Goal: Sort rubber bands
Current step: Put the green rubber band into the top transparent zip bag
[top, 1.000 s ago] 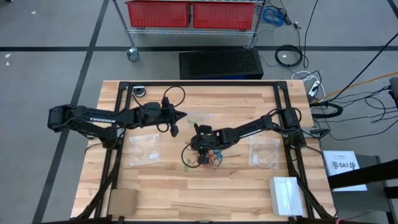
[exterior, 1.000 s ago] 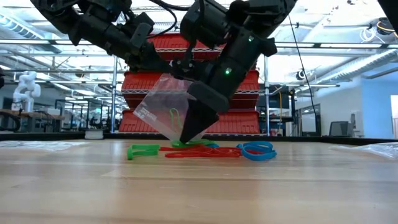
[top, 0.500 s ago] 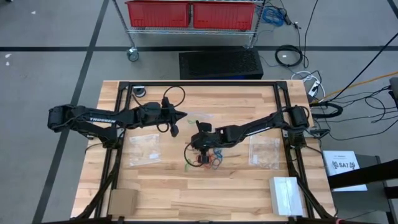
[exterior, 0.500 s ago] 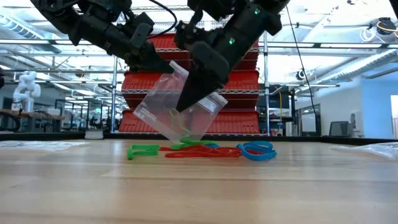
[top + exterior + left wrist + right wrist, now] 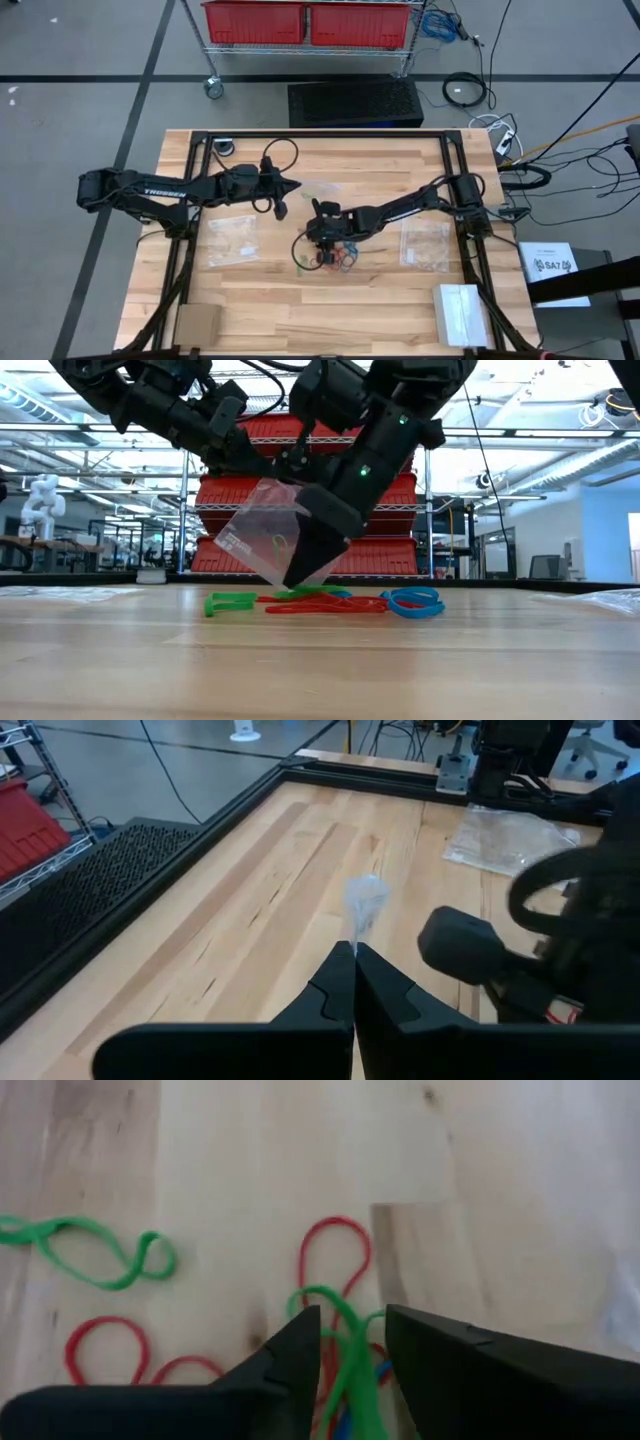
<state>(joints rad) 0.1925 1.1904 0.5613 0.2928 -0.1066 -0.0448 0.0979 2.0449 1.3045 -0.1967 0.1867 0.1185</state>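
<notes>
Green band [image 5: 352, 1342] between right pincer [image 5: 352, 1370] fingers.

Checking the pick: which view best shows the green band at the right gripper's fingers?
Right wrist view: the green rubber band runs up between the open right gripper fingers, over red bands. Low view shows it just under that gripper. High view shows only a small pile. Left wrist view misses it.
</notes>
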